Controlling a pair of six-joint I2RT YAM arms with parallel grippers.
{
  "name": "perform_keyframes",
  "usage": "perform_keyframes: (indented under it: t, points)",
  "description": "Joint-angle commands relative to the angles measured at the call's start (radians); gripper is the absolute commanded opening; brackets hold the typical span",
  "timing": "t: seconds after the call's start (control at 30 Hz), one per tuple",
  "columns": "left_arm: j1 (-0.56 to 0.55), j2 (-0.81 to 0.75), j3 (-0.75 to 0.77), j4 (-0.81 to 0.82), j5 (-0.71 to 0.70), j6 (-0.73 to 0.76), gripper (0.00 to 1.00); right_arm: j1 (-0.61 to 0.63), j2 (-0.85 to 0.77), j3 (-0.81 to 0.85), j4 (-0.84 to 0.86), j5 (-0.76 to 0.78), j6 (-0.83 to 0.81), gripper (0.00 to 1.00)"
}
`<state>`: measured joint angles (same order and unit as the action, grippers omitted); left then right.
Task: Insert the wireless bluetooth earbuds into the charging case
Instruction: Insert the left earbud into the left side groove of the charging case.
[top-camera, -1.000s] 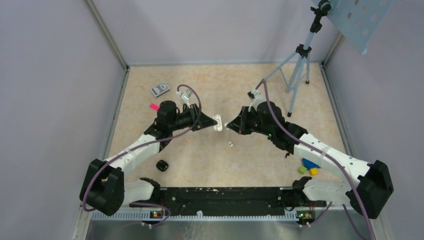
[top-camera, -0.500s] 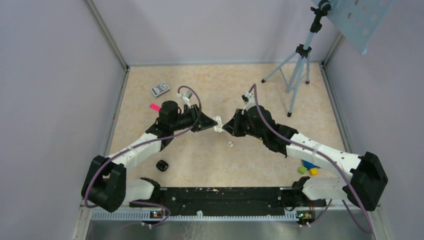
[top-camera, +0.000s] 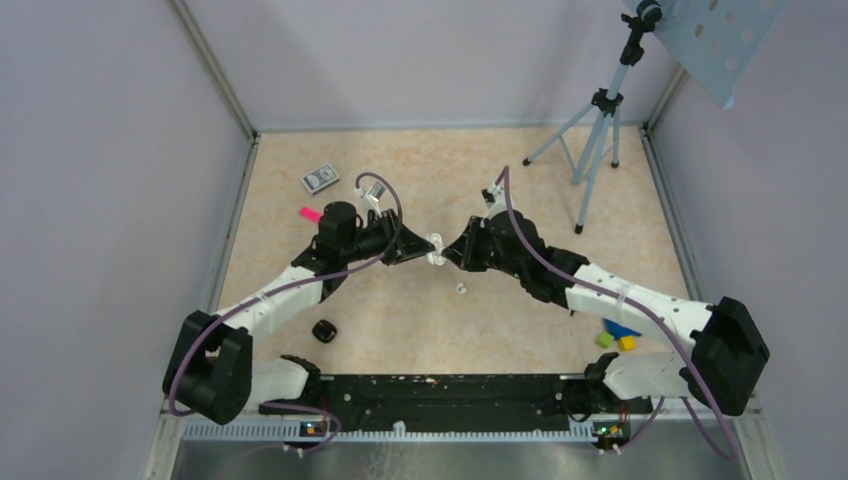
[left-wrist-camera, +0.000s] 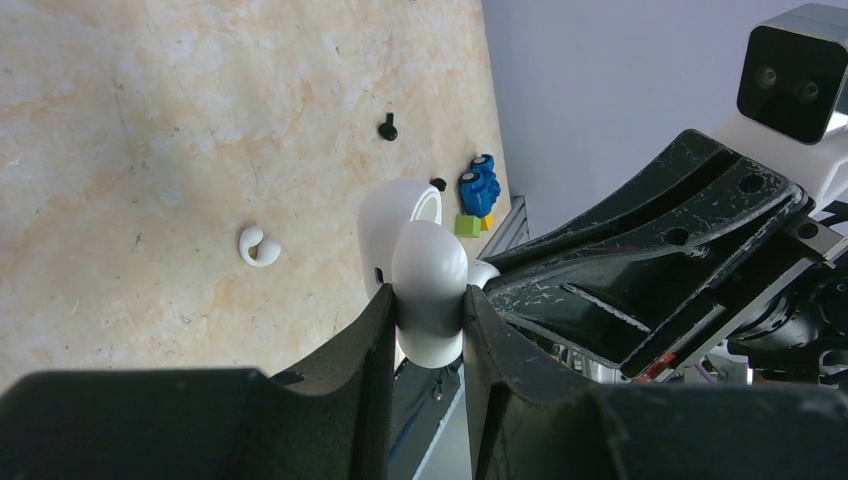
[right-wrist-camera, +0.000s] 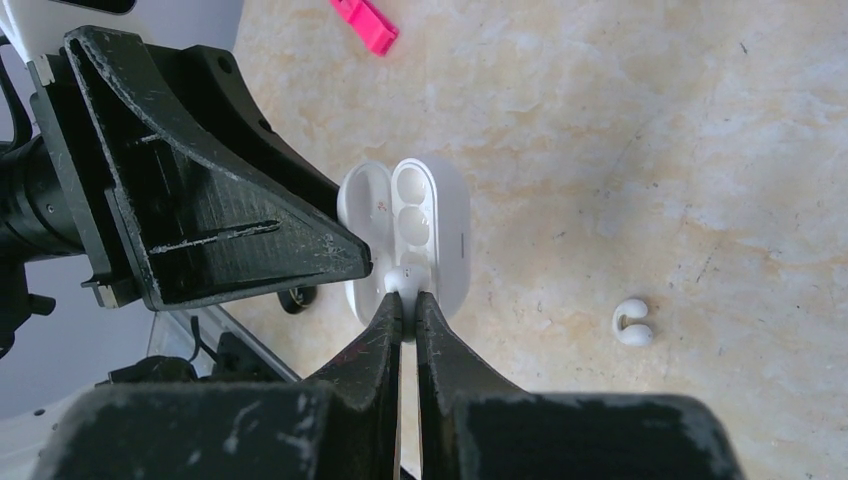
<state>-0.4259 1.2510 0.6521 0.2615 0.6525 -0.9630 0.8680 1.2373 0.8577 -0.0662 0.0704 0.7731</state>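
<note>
**Both pincers meet at the open case**

The left pincer (left-wrist-camera: 427, 310) is clenched on the white charging case (left-wrist-camera: 430, 262), one finger pressed to each side of its rounded body. The case stands open, its lid (right-wrist-camera: 364, 203) swung back toward the left arm and the moulded wells of the base in plain sight.

The right pincer (right-wrist-camera: 403, 298) comes in from the opposite side. Its fingers are pinched almost together on a white earbud (right-wrist-camera: 398, 279), gripped at the very tips. This earbud sits at the end of the open base nearest the right pincer, touching or just above it. The pictures do not show whether it is seated in a well. From above, the two pincers stand tip to tip over the middle of the tabletop (top-camera: 420, 320), with the case between them.

A second white earbud (right-wrist-camera: 633, 322) lies loose on the tabletop, near the case on the side toward the arm bases.

A pink object (right-wrist-camera: 365, 22) lies beyond the left pincer, and a small black object (top-camera: 323, 331) lies near the left arm. Coloured blocks (top-camera: 618, 336) sit by the right arm, and a tripod (top-camera: 592, 140) stands in the far right corner.
</note>
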Motion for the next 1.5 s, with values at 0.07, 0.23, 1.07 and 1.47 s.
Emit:
perform_keyframes:
  t: [0.07, 0.23, 1.07, 1.47]
  points:
    - [0.001, -0.015, 0.018, 0.036, -0.005, -0.021, 0.01, 0.007, 0.024, 0.036, 0.051, 0.038, 0.029, 0.0]
    - [0.001, -0.016, 0.017, 0.032, -0.007, -0.028, 0.01, 0.033, 0.039, 0.055, 0.002, 0.105, 0.028, 0.0]
    - [0.0, -0.032, 0.017, -0.022, -0.01, -0.021, 0.01, 0.192, 0.056, 0.017, 0.039, 0.44, -0.014, 0.0]
    - [0.0, -0.025, 0.028, -0.024, 0.004, -0.019, 0.0, 0.209, 0.09, 0.017, 0.049, 0.453, -0.021, 0.0]
